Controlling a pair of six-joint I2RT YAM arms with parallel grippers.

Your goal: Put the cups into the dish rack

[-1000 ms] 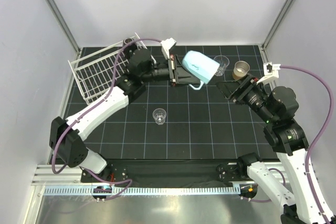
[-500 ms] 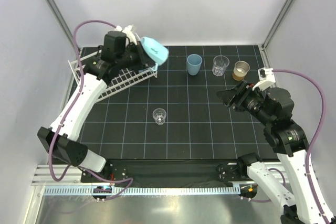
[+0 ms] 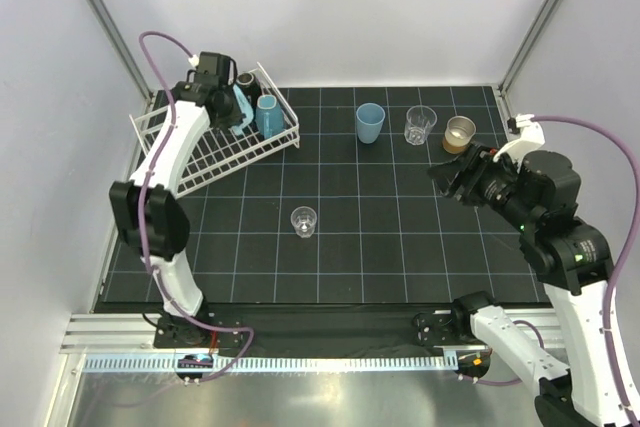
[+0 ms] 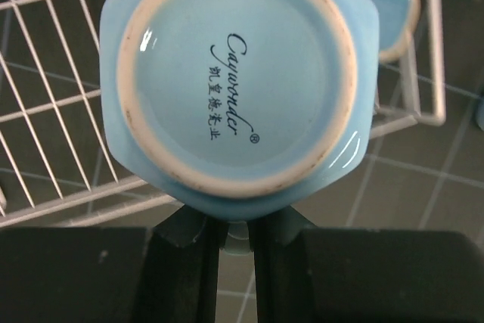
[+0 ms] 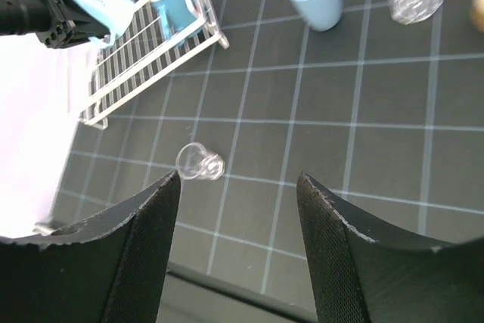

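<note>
My left gripper grips a blue mug over the dish rack. Two racked, four left; right gripper spread, empty.

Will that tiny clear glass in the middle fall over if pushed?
Probably, if pushed high: the glass is small and looks light. Its smooth clear wall may slip in a grip. It could crack if it is real glass.

My left gripper holds one mug over the dish rack's far end, with a second mug just right of it inside the rack. A third mug seems to sit at the rack's far corner, mostly hidden. Right of the rack runs a row: tumbler nearest, then glass, then cup. A smaller glass stands before the rack, to its right.
</note>
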